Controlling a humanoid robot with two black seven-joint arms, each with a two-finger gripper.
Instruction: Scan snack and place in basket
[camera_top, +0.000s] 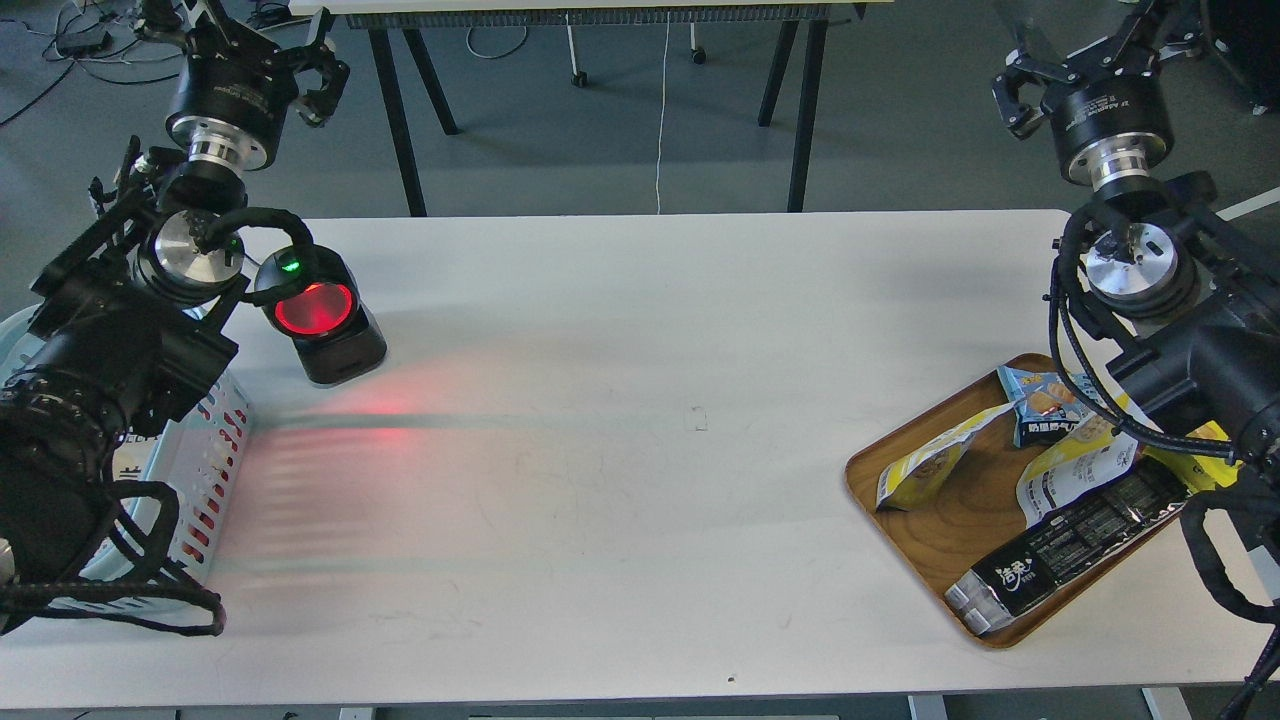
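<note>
Fingers of both grippers raised past table's (640, 330) far edge

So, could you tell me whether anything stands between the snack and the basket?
Nothing lies on the table between the snack and the basket. The scanner stands behind that line, but my left arm covers much of the basket.

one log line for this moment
snack: in tray | basket: left | left end effector: open, raised | right end effector: open, raised
</note>
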